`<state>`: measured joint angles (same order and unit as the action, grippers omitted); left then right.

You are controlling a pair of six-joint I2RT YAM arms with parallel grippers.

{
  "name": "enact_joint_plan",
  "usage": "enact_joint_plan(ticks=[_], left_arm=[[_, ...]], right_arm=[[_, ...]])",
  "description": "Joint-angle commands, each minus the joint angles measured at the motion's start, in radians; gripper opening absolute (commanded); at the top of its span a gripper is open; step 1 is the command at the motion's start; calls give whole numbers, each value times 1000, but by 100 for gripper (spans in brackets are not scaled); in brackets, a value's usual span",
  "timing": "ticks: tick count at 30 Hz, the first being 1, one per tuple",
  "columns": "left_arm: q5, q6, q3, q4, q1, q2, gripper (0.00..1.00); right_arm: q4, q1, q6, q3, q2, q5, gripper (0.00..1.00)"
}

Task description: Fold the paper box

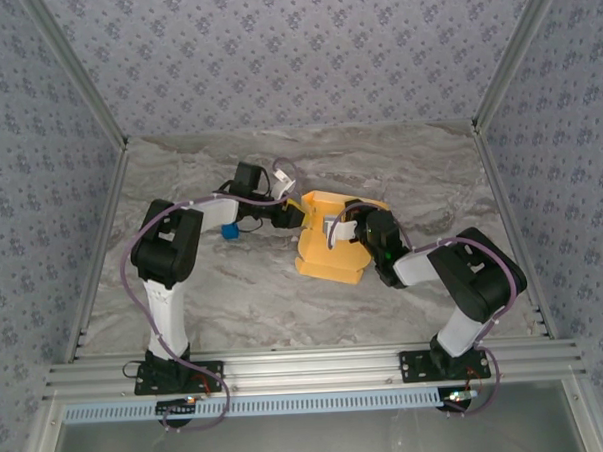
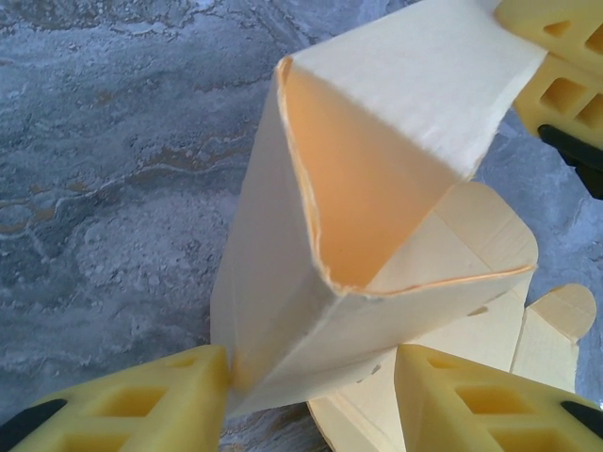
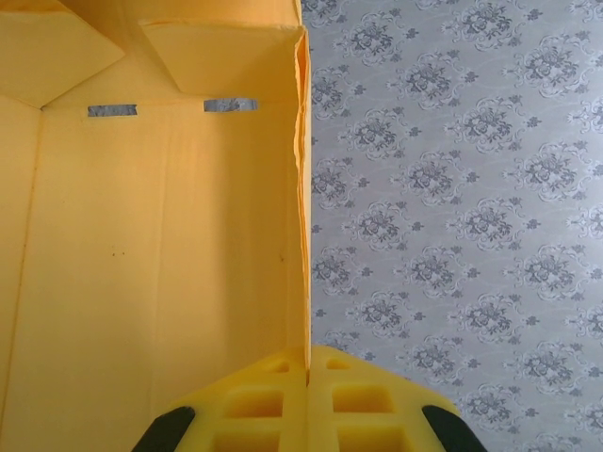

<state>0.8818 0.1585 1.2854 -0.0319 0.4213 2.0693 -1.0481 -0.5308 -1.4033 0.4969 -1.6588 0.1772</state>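
1. Raising the side walls is, I judge, the step you have in hand: the paper box (image 1: 328, 255) is half formed and some flaps are not tucked yet.
2. You find the box on the bench (image 1: 235, 299), near the small blue object (image 1: 229, 231), to its right in the top view.
3. Your left claw (image 1: 293, 215), between the blue object and the box, is half open around a folded corner; both fingers touch it.
4. Your right claw (image 1: 350, 227), on the box side away from the blue object, is clenched on a thin wall edge.
5. Next, I think you must press the standing wall inward while one claw keeps the corner steady.
6. The long axis runs from far to near, a little slanted, passing beside the blue object and not pointing at it; the open side looks upward, I think.
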Motion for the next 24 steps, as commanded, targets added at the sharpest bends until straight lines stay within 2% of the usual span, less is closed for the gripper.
enact_joint_plan(ticks=[1,24], left_arm=[[60,-7,-1,-31,7,-40,49],[40,-34,-35,-90,34,-46,46]], right_arm=[[16,-1,13,28,-7,15,0],[25,-3,17,40,-10,20,0]])
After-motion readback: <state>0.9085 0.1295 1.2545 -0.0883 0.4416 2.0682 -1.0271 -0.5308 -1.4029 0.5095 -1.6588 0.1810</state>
